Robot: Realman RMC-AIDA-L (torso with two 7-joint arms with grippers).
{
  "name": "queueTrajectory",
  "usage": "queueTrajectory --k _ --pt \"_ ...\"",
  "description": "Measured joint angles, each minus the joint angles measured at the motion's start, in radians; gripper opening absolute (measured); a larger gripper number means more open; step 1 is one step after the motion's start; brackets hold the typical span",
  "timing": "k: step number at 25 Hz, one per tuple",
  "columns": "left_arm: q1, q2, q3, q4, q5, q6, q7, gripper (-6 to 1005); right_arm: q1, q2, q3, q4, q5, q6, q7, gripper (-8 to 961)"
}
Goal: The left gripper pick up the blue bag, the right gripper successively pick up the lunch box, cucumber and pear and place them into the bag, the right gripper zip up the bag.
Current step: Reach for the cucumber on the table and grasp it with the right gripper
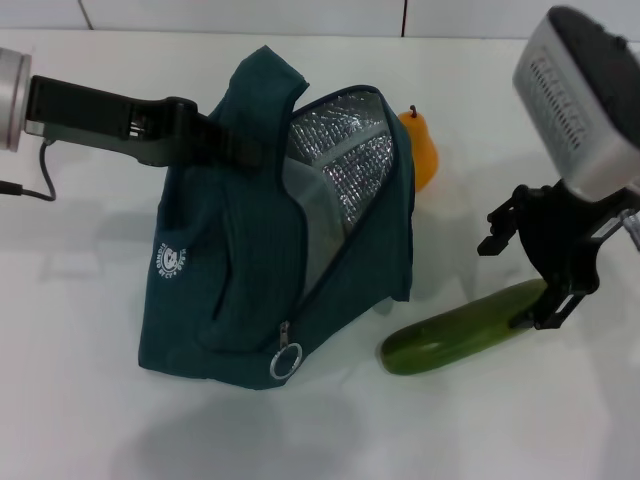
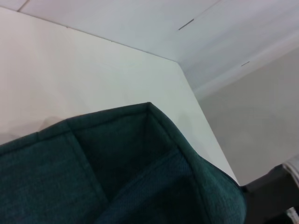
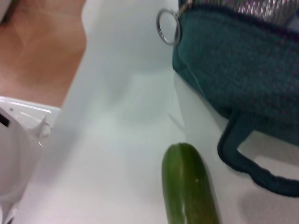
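left gripper (image 1: 215,135) clamped on the blue bag (image 1: 250,300) top, holding its foil mouth open for loading | right gripper (image 1: 560,290) with fingers apart over the cucumber (image 1: 460,330) end; grasp seems next | pear (image 1: 420,150) waits behind the bag

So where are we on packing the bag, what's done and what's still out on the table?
The left gripper holds the blue bag up and open; something pale, possibly the lunch box, sits inside. The right gripper is down at the cucumber, which lies on the table. The pear waits behind the bag. The ring pull hangs at the zipper's low end, unzipped.
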Motion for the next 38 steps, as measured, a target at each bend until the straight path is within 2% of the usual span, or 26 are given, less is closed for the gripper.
queueTrajectory --k 8,17,38 --pt "-0.002 -0.008 -0.003 -0.001 0.0 -0.004 0.0 42 0.01 0.008 -0.05 0.049 -0.005 0.066 0.011 823" --pt "-0.005 -0.01 0.0 -0.005 -0.001 -0.01 0.0 43 0.011 0.016 -0.151 0.105 0.011 0.148 0.017 821" --pt "-0.011 -0.011 0.002 -0.005 0.002 -0.011 0.0 45 0.007 0.017 -0.285 0.222 0.084 0.311 0.014 818"
